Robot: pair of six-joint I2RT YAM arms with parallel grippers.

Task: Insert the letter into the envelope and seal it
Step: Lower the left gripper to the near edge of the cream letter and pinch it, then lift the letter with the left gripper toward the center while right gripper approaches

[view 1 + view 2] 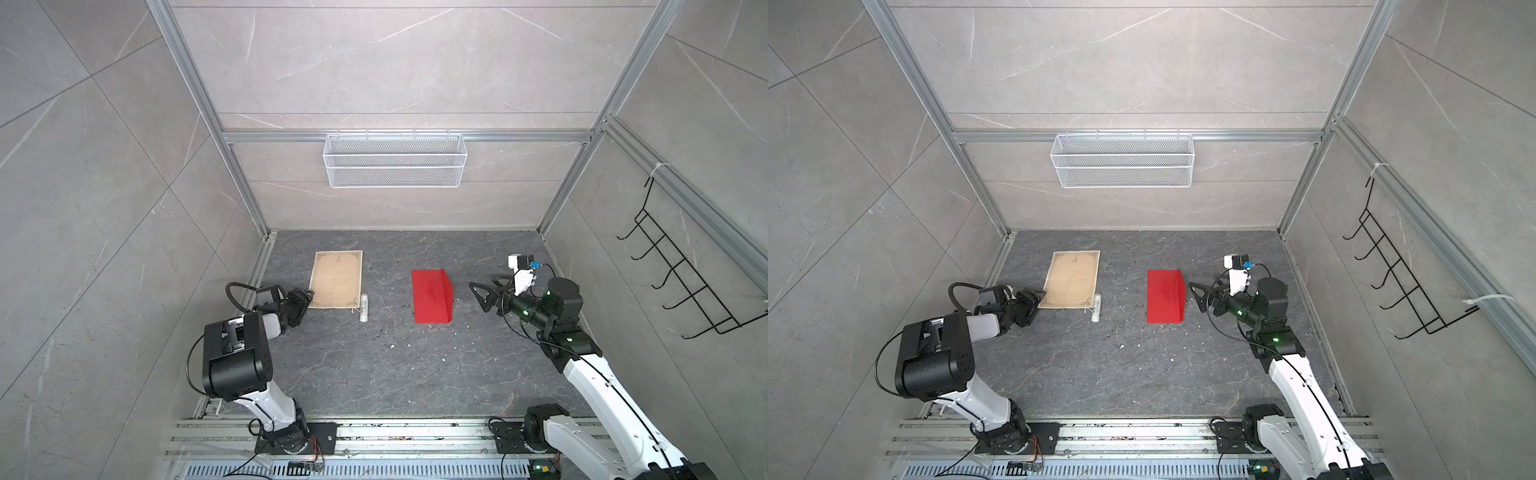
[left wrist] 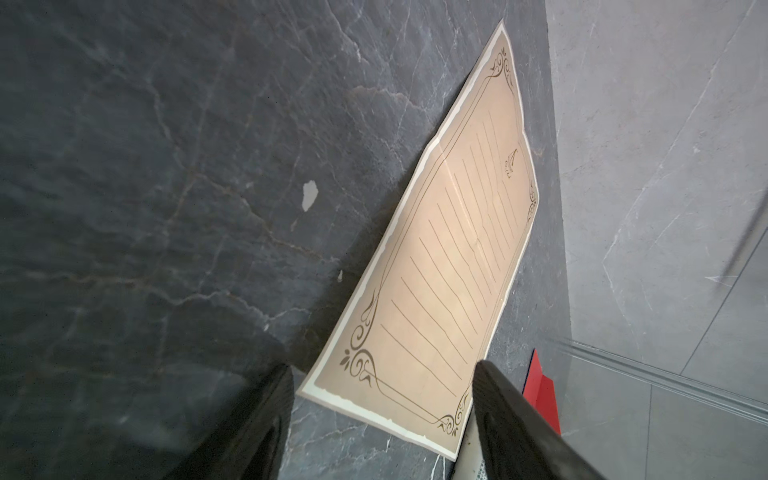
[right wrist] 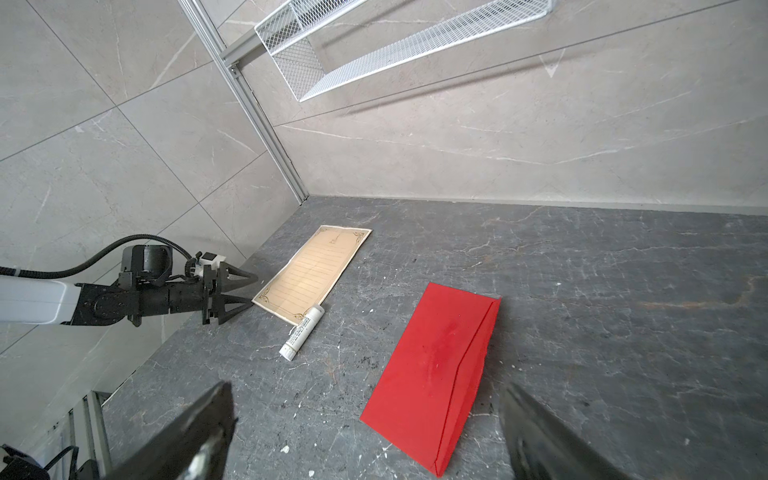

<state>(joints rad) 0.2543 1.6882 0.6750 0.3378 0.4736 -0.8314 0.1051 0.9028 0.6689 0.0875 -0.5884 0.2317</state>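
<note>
Letter (image 1: 336,279) is laid flat on the worktop (image 1: 374,365), with a glue stick (image 1: 364,306) lying at its near right corner. Well to the letter's right, the envelope (image 1: 432,301) is laid with its flap partly raised. The left claw (image 1: 309,298) is held open at the letter's near left corner. The right claw (image 1: 477,297) is held wide open beyond the envelope, farthest from the letter.

Dark tabletop (image 1: 395,365): letter (image 1: 336,280), glue stick (image 1: 364,306) (just beside), envelope (image 1: 430,297)
</note>
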